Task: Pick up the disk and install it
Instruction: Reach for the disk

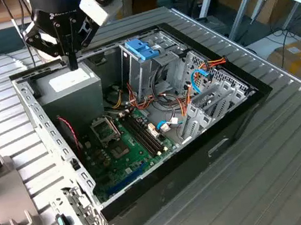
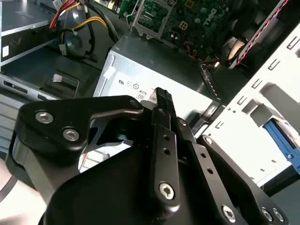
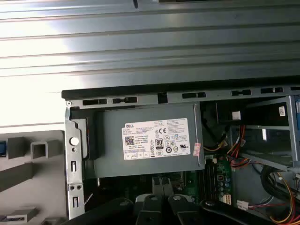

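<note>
The arm point(image 1: 55, 1) is seen near the top of the exterior view, toward its left. The wrist is held upright, so that the gripper point(image 1: 73, 63) is pointed straight down. In the second wrist view the fingers point(image 2: 163, 131) are pressed together at the tips, with the black linkages spread to either side.

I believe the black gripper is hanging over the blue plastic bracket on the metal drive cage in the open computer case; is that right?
Not quite. In the exterior view, the black gripper hangs over the grey metal power supply box with a white label in the open computer case, not over the blue plastic bracket, which sits further toward the exterior view's right.
</note>
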You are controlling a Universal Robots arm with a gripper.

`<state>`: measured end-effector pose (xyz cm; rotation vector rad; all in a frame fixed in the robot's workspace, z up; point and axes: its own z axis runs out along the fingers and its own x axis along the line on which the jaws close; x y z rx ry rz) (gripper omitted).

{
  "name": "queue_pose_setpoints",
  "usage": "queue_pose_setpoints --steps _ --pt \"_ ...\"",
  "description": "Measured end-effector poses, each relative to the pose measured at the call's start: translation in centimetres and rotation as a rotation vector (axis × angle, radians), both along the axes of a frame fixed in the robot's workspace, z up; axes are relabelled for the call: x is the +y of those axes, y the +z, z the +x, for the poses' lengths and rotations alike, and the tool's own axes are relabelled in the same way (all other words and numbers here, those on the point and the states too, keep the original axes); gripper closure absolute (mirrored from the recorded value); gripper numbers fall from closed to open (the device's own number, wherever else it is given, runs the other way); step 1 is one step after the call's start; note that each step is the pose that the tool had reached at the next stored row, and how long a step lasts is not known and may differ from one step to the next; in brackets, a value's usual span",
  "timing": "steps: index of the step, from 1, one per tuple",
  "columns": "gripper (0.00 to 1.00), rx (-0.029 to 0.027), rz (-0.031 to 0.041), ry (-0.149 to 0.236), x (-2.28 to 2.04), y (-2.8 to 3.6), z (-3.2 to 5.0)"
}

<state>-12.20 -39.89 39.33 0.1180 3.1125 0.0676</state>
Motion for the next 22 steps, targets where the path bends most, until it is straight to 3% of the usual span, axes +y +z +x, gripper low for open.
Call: queue_pose_setpoints --steps 14,22 --pt "0.89 -0.0001 0.0000 0.000 0.00 0.00 -0.18" --pt "0.89 -0.0001 0.0000 0.000 0.00 -0.01 -1.49"
